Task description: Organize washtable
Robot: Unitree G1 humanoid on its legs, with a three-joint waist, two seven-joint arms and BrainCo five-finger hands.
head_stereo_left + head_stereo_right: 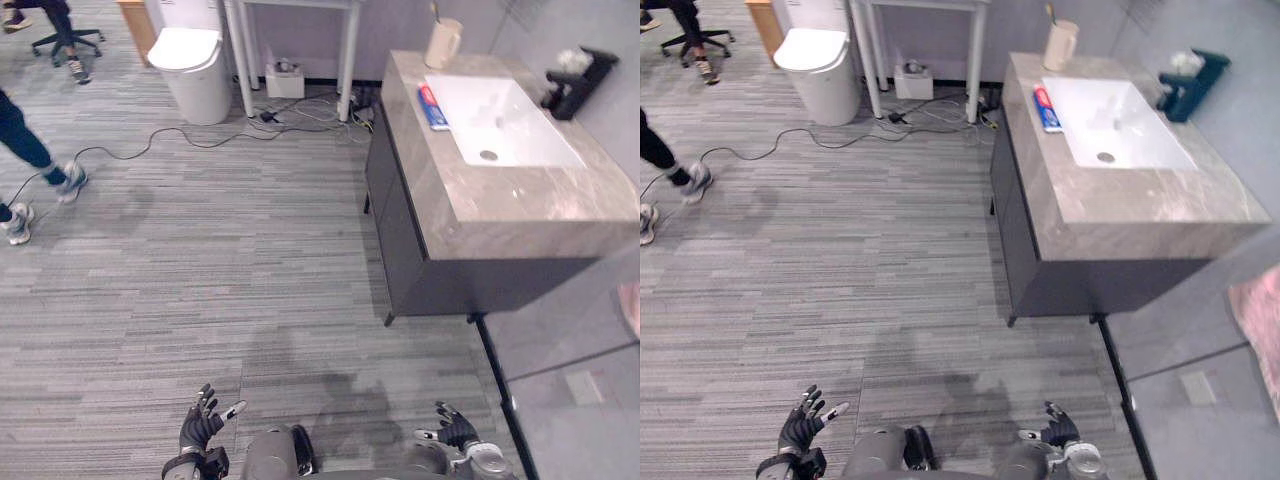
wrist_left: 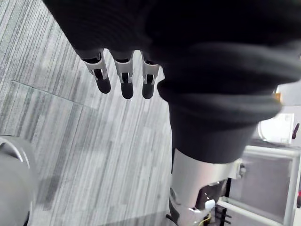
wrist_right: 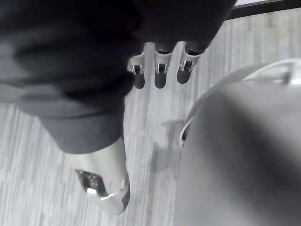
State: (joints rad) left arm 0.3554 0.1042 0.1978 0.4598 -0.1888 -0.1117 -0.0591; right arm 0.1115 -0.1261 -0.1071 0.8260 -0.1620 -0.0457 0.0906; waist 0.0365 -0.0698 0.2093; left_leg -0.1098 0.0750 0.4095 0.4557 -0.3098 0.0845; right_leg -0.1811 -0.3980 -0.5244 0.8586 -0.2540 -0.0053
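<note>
Loosely spread: left hand (image 1: 200, 426); right hand (image 1: 455, 429)

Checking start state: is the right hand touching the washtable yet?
Apart. The left eye view shows the right hand low over the carpet, with a stretch of bare floor between it and the washtable.

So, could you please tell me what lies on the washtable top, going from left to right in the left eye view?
toothpaste tube → white basin → black faucet
</note>
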